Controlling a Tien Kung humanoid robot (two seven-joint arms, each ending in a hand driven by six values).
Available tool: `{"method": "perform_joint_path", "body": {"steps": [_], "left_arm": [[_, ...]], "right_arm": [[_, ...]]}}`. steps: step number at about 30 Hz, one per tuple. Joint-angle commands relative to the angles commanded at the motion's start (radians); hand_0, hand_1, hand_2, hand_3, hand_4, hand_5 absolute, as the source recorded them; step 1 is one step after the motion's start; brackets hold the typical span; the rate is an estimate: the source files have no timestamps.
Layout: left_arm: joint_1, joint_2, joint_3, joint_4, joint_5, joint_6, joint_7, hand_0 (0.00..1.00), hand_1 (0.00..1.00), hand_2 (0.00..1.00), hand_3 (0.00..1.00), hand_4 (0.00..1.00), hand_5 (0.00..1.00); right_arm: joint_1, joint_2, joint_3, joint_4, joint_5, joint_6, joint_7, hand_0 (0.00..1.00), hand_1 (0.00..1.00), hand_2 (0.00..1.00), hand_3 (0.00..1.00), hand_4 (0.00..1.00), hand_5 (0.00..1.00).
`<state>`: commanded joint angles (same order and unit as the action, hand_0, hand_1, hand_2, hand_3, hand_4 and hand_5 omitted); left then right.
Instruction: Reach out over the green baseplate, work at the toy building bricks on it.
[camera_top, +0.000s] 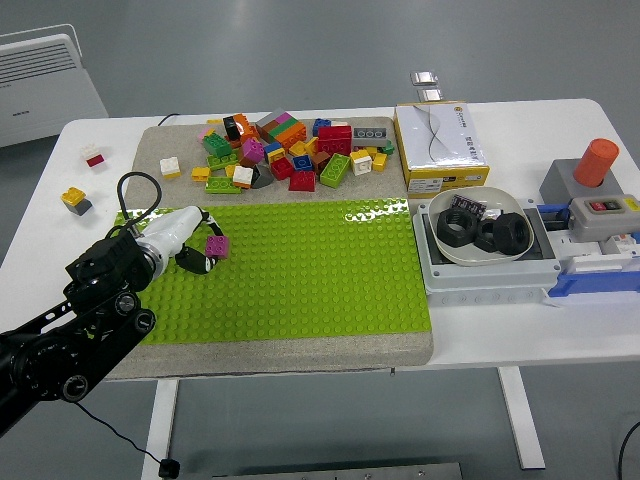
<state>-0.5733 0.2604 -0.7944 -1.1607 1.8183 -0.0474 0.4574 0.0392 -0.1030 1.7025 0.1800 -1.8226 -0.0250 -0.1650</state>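
We reach in from the near left with our left hand (188, 243) over the left end of the green baseplate (300, 270), which lies on a grey mat (300, 350) on the white table (520, 330). Our fingers (196, 262) curl around a magenta brick (216, 246), pinching it at its left side; we cannot tell whether the brick touches the studs or hangs just above them. Beyond the baseplate's far edge, a loose pile of toy bricks (290, 150) in many colours is spread on the mat. Two small brick stacks sit apart on the table's far left: a red-and-white one (93, 156) and a yellow-and-grey one (74, 198). To the right of the baseplate stand a yellow-and-white box (440, 143) and a white bowl (480, 228) holding large black nuts (500, 232).
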Motion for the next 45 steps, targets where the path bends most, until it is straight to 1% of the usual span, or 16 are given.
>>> {"method": "perform_joint_path", "body": {"steps": [9,17,21,30,43,44,45], "left_arm": [[-0.003,-0.001,-0.003,0.022,-0.007,-0.012,0.008,0.990,0.962,0.923,0.507,0.626,0.002],[0.003,0.013,-0.008,-0.003,-0.013,-0.047,0.034,0.990,0.961,0.923,0.508,0.626,0.002],[0.003,0.011,-0.012,-0.009,-0.016,-0.055,0.040,0.990,0.961,0.923,0.509,0.626,0.002],[0.003,0.009,-0.011,-0.011,-0.019,-0.062,0.045,0.990,0.961,0.923,0.508,0.626,0.002],[0.002,0.000,-0.016,-0.005,-0.024,-0.057,0.041,0.990,0.961,0.924,0.524,0.631,0.002],[0.003,0.000,-0.016,-0.005,-0.025,-0.057,0.040,0.990,0.963,0.932,0.568,0.612,0.002],[0.003,-0.001,-0.017,-0.005,-0.025,-0.056,0.040,0.990,0.963,0.932,0.568,0.612,0.002]], "right_arm": [[0.000,0.000,-0.002,0.000,0.002,0.000,0.000,0.682,0.756,0.811,0.786,0.764,0.931],[0.000,-0.002,-0.001,0.000,0.004,0.000,0.001,0.682,0.756,0.811,0.786,0.765,0.933],[0.000,-0.002,-0.001,0.000,0.004,0.000,0.001,0.682,0.756,0.811,0.786,0.765,0.933],[-0.001,-0.003,-0.002,0.000,0.004,0.000,0.001,0.682,0.756,0.811,0.786,0.766,0.933],[0.000,-0.002,-0.001,0.000,0.003,-0.001,0.001,0.681,0.756,0.811,0.785,0.765,0.932],[0.000,-0.002,-0.002,0.000,0.003,-0.001,0.001,0.682,0.756,0.811,0.785,0.766,0.934],[0.000,-0.002,-0.002,0.000,0.003,-0.001,0.000,0.682,0.756,0.811,0.785,0.766,0.934]]}}
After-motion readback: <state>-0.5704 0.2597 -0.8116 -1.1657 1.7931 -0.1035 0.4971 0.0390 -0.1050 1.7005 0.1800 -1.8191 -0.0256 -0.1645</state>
